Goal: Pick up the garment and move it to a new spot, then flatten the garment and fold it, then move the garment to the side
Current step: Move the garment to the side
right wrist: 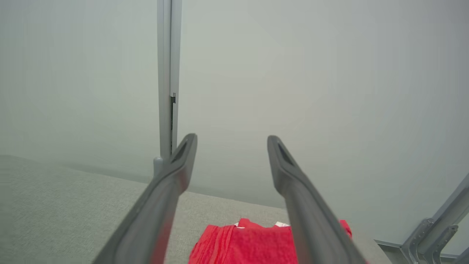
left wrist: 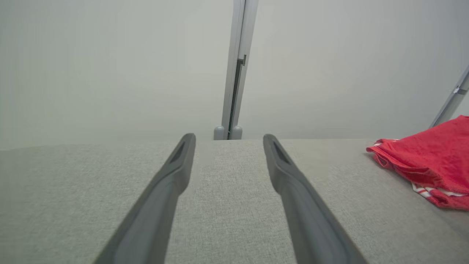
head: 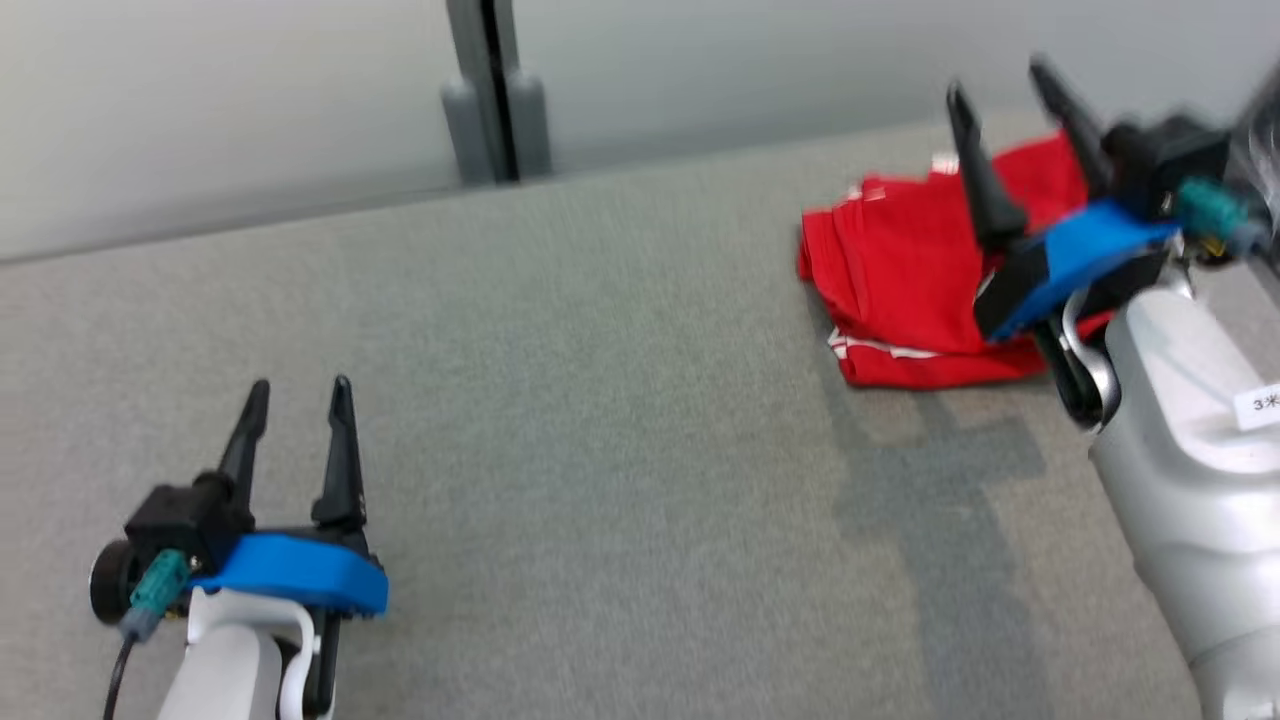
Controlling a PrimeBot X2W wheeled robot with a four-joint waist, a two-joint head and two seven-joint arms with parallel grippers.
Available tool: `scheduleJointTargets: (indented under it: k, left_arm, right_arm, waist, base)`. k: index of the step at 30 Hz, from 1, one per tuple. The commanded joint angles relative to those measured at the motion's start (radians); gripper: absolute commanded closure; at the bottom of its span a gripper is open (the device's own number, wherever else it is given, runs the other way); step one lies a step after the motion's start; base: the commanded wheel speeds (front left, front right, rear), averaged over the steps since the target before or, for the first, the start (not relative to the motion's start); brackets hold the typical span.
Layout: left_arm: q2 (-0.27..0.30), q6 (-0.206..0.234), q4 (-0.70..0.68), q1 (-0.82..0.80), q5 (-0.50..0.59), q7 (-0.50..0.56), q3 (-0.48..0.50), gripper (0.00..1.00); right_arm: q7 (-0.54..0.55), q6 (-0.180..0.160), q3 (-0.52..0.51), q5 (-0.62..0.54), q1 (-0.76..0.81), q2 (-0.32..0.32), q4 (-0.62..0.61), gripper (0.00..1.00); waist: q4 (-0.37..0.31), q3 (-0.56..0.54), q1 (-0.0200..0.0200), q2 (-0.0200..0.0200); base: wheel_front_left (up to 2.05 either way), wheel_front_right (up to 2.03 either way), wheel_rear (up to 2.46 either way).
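The garment is red with thin white stripes and lies folded in a compact bundle at the far right of the grey fabric surface. My right gripper moves above it, open and empty, fingers pointing up and away. The right wrist view has the garment below and between the spread fingers. At the near left my left gripper moves open and empty, low over the surface. From the left wrist view the garment lies off to the right of the left gripper.
A pale wall with a grey vertical post runs along the far edge of the surface. Metal frame struts stand beyond the garment at the right. Bare grey surface stretches between the two grippers.
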Motion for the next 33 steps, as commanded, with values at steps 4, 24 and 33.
scheduleJointTargets:
  k: [4, 24, 33]
  left_arm:
    - [-0.018, -0.002, -0.022, 0.051, -0.037, -0.005, 0.026, 0.00]
    - [-0.062, 0.005, -0.046, 0.210, 0.022, -0.005, 0.111, 0.00]
    - [-0.073, -0.022, -0.026, 0.207, 0.049, -0.005, 0.112, 0.00]
  right_arm:
    - [-0.002, 0.000, -0.015, 0.004, 0.139, 0.011, -0.071, 0.00]
    - [-0.003, 0.000, -0.115, 0.098, 0.660, 0.068, -0.358, 0.00]
    - [-0.003, 0.000, -0.142, 0.061, 0.693, 0.090, -0.371, 0.00]
  waist:
    - [0.016, -0.079, 0.0002, -0.0001]
    - [0.091, -0.196, 0.0002, -0.0001]
    - [0.092, -0.202, 0.0002, -0.0001]
  base:
    - [0.00, 0.00, 0.00]
    - [0.00, 0.00, 0.00]
    - [0.00, 0.00, 0.00]
